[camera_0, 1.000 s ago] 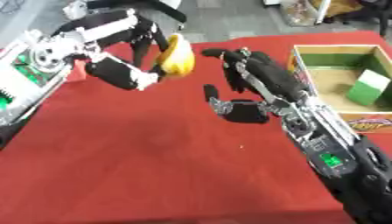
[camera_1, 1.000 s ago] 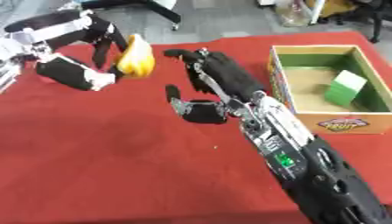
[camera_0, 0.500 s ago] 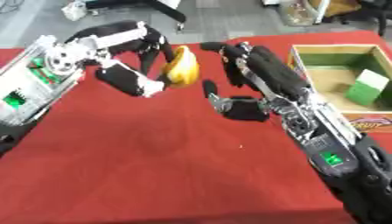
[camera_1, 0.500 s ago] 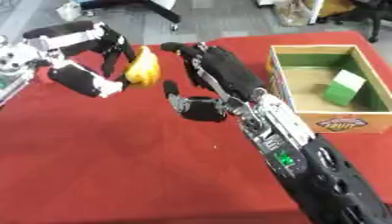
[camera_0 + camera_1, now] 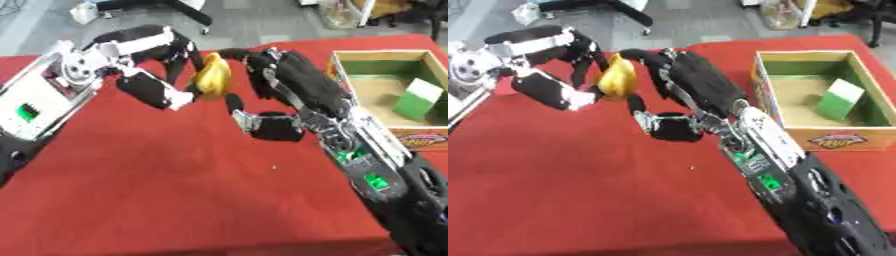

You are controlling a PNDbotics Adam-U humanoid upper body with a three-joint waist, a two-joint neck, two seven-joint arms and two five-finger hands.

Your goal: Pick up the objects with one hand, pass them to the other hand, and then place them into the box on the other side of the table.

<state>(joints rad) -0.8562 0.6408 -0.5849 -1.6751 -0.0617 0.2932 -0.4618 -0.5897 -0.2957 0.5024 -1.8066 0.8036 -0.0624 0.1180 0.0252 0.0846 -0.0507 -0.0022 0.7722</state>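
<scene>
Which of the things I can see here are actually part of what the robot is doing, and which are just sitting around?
Part of the job:
- yellow rounded object, held by the left robot hand
- right robot hand, reaching for it
- open cardboard box with green lining

Just lying about:
- green and white block, already inside the box
- red tablecloth

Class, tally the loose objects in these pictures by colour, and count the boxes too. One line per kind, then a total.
Yellow object, held in the left hand: 1
Green block, inside the box: 1
Box: 1
Red block, on the table behind the left hand: 1
Total: 4
</scene>
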